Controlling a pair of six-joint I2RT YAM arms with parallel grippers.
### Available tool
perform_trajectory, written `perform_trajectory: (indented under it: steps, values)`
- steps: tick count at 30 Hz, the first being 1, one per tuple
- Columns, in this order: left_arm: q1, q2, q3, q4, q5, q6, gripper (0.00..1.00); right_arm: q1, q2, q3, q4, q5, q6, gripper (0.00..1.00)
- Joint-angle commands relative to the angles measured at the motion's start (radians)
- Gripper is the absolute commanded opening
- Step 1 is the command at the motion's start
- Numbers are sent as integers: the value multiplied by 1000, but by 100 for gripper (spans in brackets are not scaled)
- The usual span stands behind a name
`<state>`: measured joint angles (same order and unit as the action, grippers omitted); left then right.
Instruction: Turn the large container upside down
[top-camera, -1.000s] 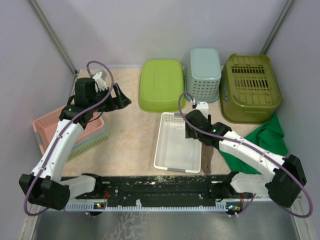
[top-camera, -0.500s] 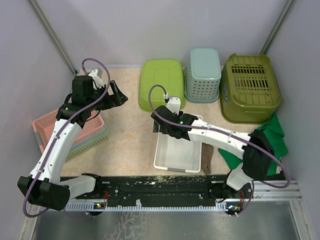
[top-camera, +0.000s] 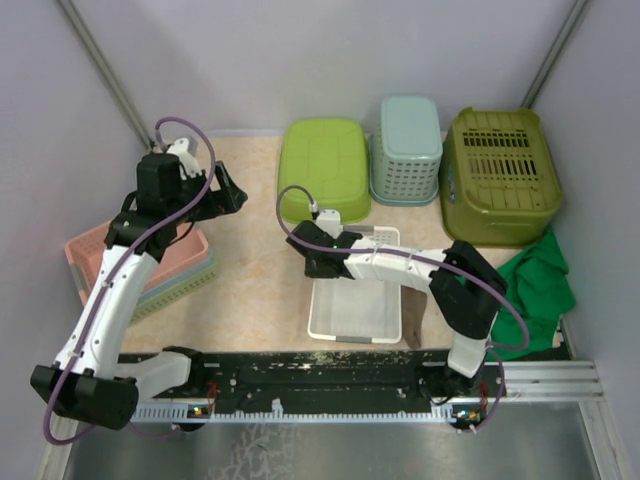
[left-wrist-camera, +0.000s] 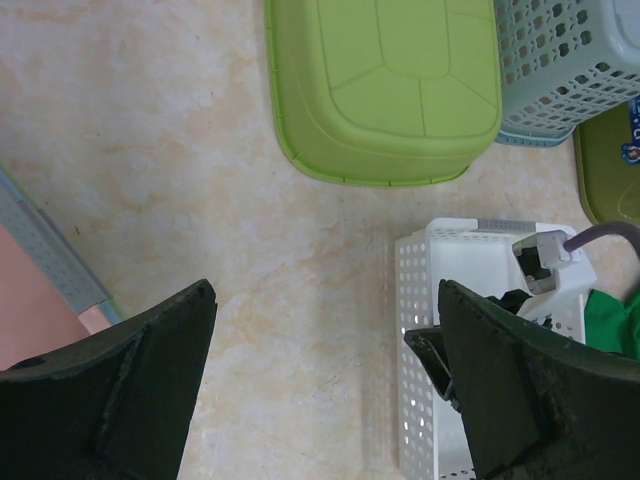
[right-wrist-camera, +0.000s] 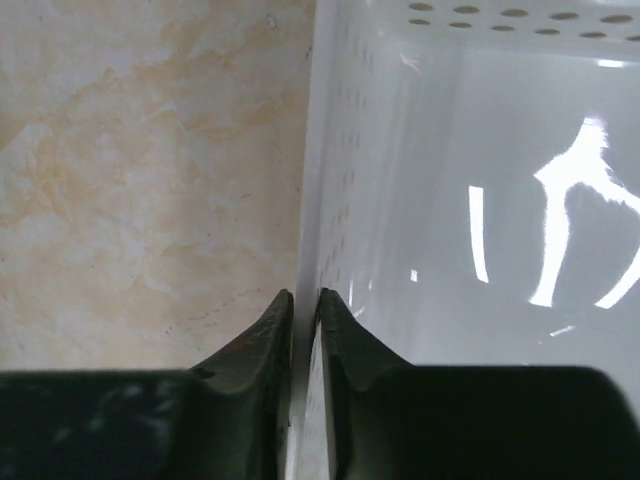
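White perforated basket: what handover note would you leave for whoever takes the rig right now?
Right hand: shut on the left wall of the white perforated plastic basket.
Left hand: open, empty, above the beige marbled table at the far left.
Basket: upright, open side up, on the table between the arms.
Done: grip on the wall taken.
Left: lift that wall, tip the basket over, set it mouth-down, release.

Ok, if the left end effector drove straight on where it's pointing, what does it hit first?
Probably bare tabletop, between the lime tub and the white basket; depth is unclear.
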<state>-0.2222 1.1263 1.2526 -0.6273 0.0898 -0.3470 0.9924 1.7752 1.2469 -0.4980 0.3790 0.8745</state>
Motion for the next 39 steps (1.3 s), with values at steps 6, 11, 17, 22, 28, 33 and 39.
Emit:
perform_trajectory:
  steps: [6, 11, 17, 22, 28, 33, 39]
  values:
    - [6, -9, 8, 9, 19, 9, 96, 2, -148, 70, -2, -50, -3, 0]
    - [7, 26, 81, 12, 73, -1, 96, 2, -286, 94, -17, -56, -7, 0]
    - [17, 72, 215, -52, 45, -18, 96, 2, -342, 94, 124, -162, 11, 0]
    - [35, 71, 300, -86, -24, -53, 96, 2, -328, 34, 358, -302, 62, 0]
    - [43, 56, 331, -77, -29, -60, 96, -10, -323, -115, 735, -483, 175, 0]
    - [43, 46, 288, -58, 3, -70, 96, -86, -342, -383, 1189, -610, 356, 0]
    - [43, 54, 265, -36, 41, -73, 96, -143, -339, -611, 1530, -617, 515, 0]
